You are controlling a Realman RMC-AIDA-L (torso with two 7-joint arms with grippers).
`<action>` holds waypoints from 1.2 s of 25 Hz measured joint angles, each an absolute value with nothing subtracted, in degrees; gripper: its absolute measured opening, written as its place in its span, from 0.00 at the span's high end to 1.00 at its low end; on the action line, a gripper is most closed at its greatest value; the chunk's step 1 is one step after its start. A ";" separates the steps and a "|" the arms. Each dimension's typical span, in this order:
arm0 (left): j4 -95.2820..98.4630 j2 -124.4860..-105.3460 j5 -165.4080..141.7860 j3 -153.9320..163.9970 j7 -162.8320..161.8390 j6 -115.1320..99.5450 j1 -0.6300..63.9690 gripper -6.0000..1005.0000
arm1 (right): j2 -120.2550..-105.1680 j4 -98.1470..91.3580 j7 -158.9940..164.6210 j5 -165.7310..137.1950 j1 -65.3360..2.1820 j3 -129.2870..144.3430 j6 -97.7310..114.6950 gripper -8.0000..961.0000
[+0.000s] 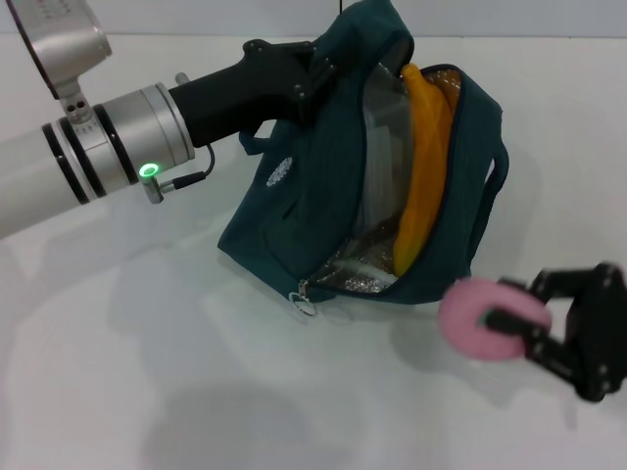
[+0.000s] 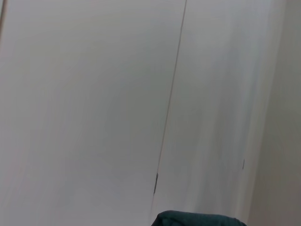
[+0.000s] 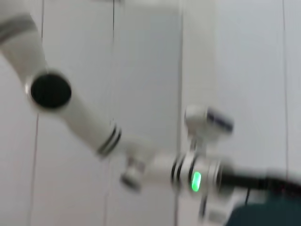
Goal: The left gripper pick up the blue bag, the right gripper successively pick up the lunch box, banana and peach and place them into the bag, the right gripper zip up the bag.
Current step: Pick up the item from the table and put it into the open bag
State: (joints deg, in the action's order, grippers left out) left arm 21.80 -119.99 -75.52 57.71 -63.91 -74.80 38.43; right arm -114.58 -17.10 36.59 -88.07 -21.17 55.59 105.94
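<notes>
Two of the three items were already inside the blue bag (image 1: 323,196): the banana (image 1: 423,166) stood on end against the foil lining, and the lunch box (image 1: 384,157) showed as a clear slab just behind it. The left gripper (image 1: 312,70) had its fingers pinched on the fabric at the top of the bag, lifting that end so the mouth gaped toward the right side, which looked like the whole point of the hold, an opening kept wide for drop-ins. The right gripper (image 1: 509,321) hung just beside the bag's lower corner with the peach (image 1: 488,315) squeezed between its fingers, clear of the table (image 1: 147,372) as far as I could tell.

Not much else around. What stood in the way, I'd say, was the banana itself, since it filled a good part of the opening. The zipper pull (image 1: 306,305) dangled at the low end, unzipped.
</notes>
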 joint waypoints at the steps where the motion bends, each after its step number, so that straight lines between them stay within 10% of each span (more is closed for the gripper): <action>1: 21.80 -119.98 -75.53 57.72 -63.89 -74.80 38.42 0.83 | -114.89 -17.07 35.57 -87.51 -21.21 53.63 107.70 0.76; 23: 21.44 -120.14 -75.18 57.74 -62.57 -74.93 38.46 0.83 | -116.12 -17.03 50.53 -77.92 -37.31 57.38 94.30 0.76; 30: 21.36 -120.08 -75.51 57.74 -62.58 -74.97 38.52 0.82 | -116.16 -17.03 50.47 -74.78 -36.41 57.37 95.14 0.43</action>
State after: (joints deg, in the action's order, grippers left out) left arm 21.36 -120.08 -75.51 57.74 -62.58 -74.97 38.52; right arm -116.16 -17.03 50.47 -74.78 -36.41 57.37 95.14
